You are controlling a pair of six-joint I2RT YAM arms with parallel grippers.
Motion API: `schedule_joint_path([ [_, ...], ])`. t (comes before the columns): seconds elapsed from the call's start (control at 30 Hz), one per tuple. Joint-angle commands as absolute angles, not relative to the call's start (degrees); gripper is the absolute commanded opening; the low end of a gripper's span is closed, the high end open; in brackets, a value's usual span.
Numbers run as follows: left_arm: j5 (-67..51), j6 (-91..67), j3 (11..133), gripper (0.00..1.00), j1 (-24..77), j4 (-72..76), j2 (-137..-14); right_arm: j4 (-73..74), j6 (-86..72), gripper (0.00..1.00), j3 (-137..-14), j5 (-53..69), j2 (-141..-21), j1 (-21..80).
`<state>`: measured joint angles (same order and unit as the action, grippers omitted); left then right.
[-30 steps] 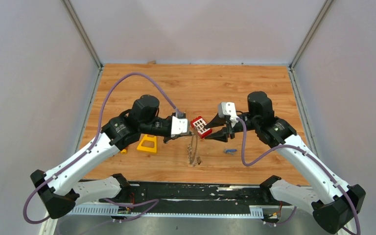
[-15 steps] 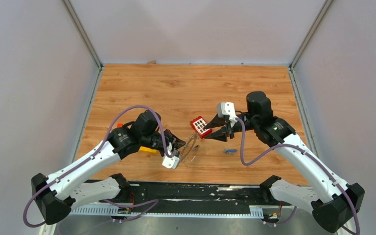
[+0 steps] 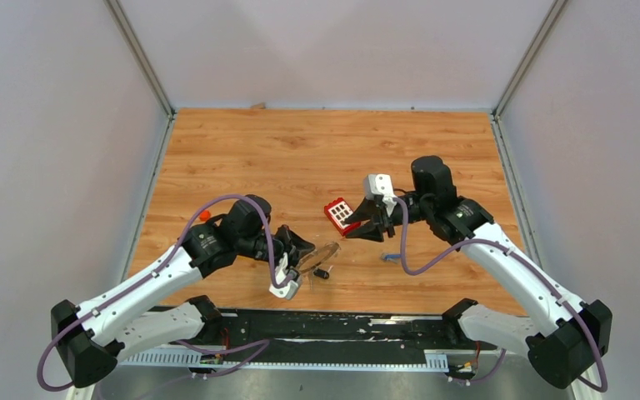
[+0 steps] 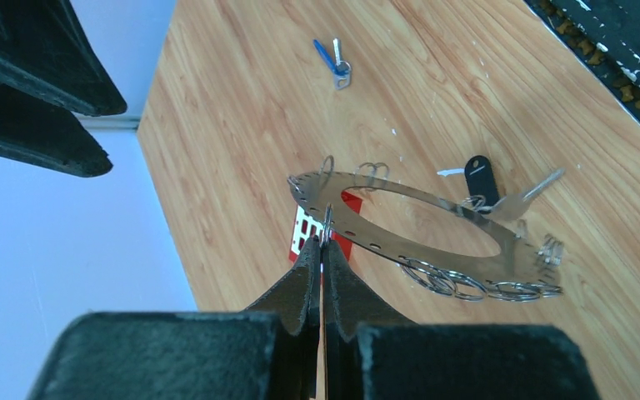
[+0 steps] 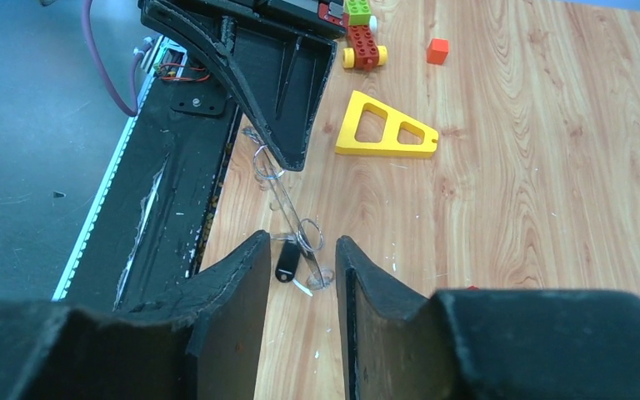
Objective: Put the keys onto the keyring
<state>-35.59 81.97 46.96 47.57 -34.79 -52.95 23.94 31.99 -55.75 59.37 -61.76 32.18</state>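
The keyring, a large thin metal ring fringed with small split rings, hangs tilted just above the table. My left gripper is shut on a small ring at its edge; in the top view that gripper is beside the keyring. A black-headed key hangs at the ring's near rim, and shows too in the top view. The blue key lies apart to the right, the same blue key far off in the left wrist view. My right gripper is open and empty, pointing at the black key.
A red block with white squares lies just left of my right gripper. A yellow triangular frame and small toy bricks sit beyond the left arm. The black base strip borders the near table edge.
My left arm swung toward the near edge and turned over, carrying the keyring from upright to nearly flat. The black key now shows hanging from the keyring. My right gripper's fingers have narrowed slightly.
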Motion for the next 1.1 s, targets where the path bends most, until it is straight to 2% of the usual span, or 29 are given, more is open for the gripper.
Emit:
schedule_joint_path([
  [0.0,-38.85,81.78,47.37,0.0,47.7,-30.63,-51.68,22.37,31.93,0.34,-55.3,61.61,-61.98,32.84],
  [0.33,-47.65,69.14,48.07,0.0,45.92,-24.4,-53.47,22.32,32.25,0.33,-54.79,62.13,-60.79,33.24],
  [0.67,-40.24,38.69,55.36,0.0,45.88,-19.25,-59.59,21.97,31.03,0.33,-55.42,60.62,-59.12,34.9],
  [0.87,-35.03,27.86,63.53,0.0,45.96,-26.88,-63.23,21.57,30.36,0.3,-56.42,57.61,-60.58,35.88],
  [1.07,-32.96,24.86,71.97,0.0,47.16,-36.91,-68.0,19.69,27.15,0.31,-58.4,53.74,-62.73,36.05],
])
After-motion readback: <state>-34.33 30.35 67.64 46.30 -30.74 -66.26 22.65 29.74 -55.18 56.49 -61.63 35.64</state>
